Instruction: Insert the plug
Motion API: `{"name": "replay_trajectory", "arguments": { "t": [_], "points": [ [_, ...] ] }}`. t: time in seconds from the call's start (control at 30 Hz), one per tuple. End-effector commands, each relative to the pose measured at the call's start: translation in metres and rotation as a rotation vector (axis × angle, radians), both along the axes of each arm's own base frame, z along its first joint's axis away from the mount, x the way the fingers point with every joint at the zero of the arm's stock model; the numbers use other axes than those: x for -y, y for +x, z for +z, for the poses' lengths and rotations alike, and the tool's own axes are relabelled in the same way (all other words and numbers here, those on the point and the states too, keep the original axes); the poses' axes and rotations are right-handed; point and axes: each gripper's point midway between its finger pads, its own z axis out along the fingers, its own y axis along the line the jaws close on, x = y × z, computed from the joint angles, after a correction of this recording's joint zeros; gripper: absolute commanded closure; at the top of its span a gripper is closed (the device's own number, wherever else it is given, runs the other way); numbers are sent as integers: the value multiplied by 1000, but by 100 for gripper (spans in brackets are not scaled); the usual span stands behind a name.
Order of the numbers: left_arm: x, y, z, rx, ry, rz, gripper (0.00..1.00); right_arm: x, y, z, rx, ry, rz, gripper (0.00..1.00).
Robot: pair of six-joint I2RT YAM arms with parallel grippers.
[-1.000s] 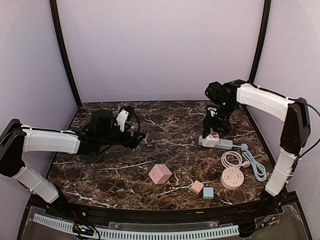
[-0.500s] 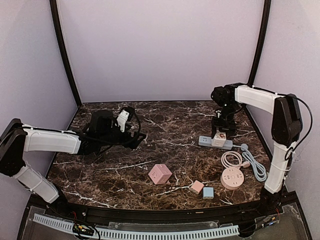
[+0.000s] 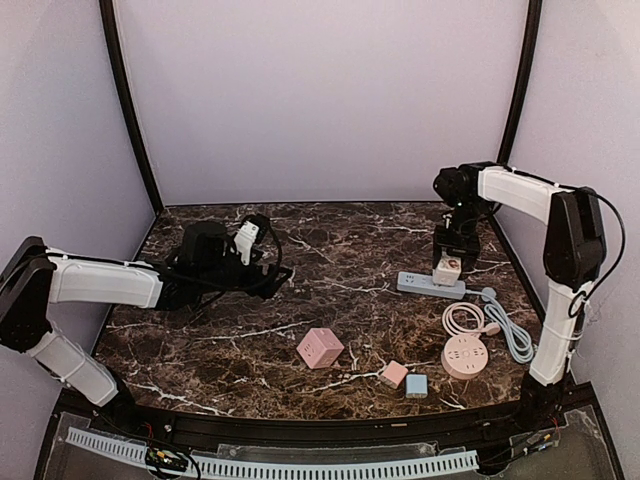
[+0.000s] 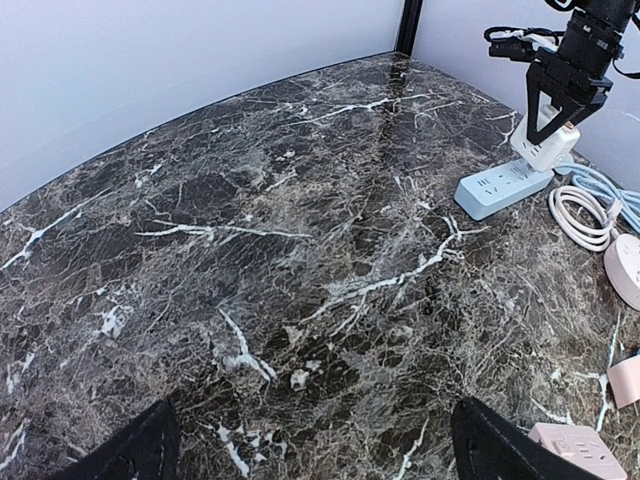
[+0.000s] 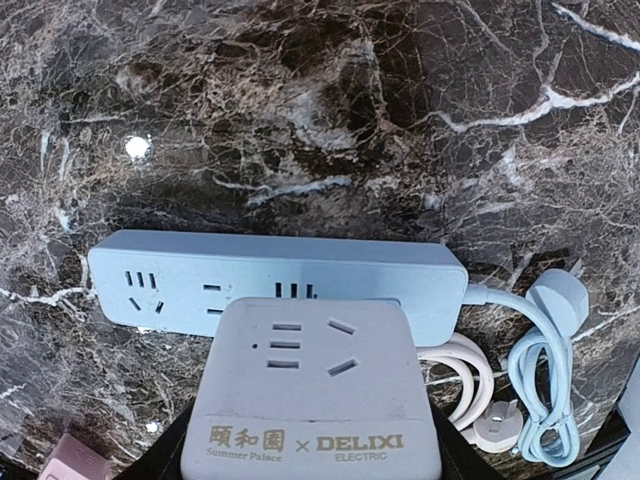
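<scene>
My right gripper (image 3: 448, 258) is shut on a pale cube-shaped plug adapter (image 3: 447, 269), marked DELIXI in the right wrist view (image 5: 310, 400). It holds the cube upright over the right part of the blue power strip (image 3: 425, 285), which lies flat on the marble table; the strip also shows in the right wrist view (image 5: 270, 265). I cannot tell whether the cube touches the strip. In the left wrist view the cube (image 4: 545, 145) sits at the strip's (image 4: 495, 188) far end. My left gripper (image 3: 272, 272) is open and empty above the table's left half (image 4: 315, 460).
A pink cube socket (image 3: 320, 348), a small pink cube (image 3: 394, 374) and a small blue cube (image 3: 416, 385) lie near the front. A round pink socket (image 3: 464, 355) with a coiled white cord (image 3: 463, 318) and the strip's blue cord (image 3: 515, 332) lie at the right.
My right gripper has moved right along the power strip with the cube, from its left end to its right part. The left arm has not moved.
</scene>
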Motion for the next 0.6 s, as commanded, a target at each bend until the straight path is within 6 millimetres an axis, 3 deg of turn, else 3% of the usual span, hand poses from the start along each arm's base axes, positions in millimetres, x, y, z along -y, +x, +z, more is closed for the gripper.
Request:
{"name": "replay_trajectory", "arguments": {
  "t": [0.0,0.33,0.57],
  "points": [
    [-2,-2,-10,-11,21,-5,5,0,6,-5,-6,-6,-14,100],
    [-3,-3,-12,-11,22,-4,5,-9,3,-8,-17,49,-15,100],
    [-3,-4,-12,-10,22,-5,6,-13,8,3,15,73,-14,100]
  ]
}}
